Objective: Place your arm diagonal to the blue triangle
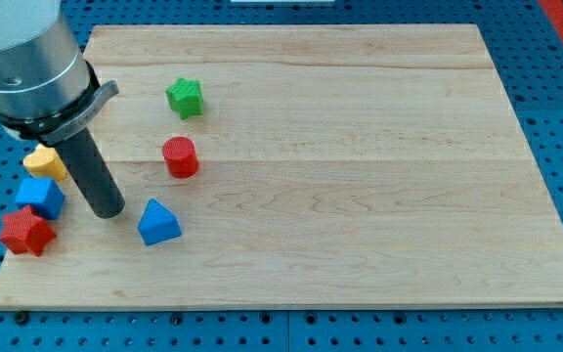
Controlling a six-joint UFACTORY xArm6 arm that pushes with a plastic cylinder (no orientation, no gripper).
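Looking at the board, you find my tip resting on the wood near the view's left edge, just to the left of the blue triangle and slightly above it. The rod carries no jaws, so it grips nothing; it only stands bare beside the block, with a narrow strip of wood showing between them, apart rather than touching as far as you can tell. That offset, to the side and a little up, reads to me as the diagonal placement the task asks for, so I judge the job close to done or done already; any further move would call for only a small nudge up and to the left to make the angle cleaner.

You should note the cluster on the far side of the rod. A blue cube sits just left of the tip, a yellow block lies above it, partly hidden by the rod, and a red star sits at the board's left edge below them. These crowd the left, so a careless shift that way would shove the blue cube. Higher up, the red cylinder and the green star stand well apart from the tip and block nothing.
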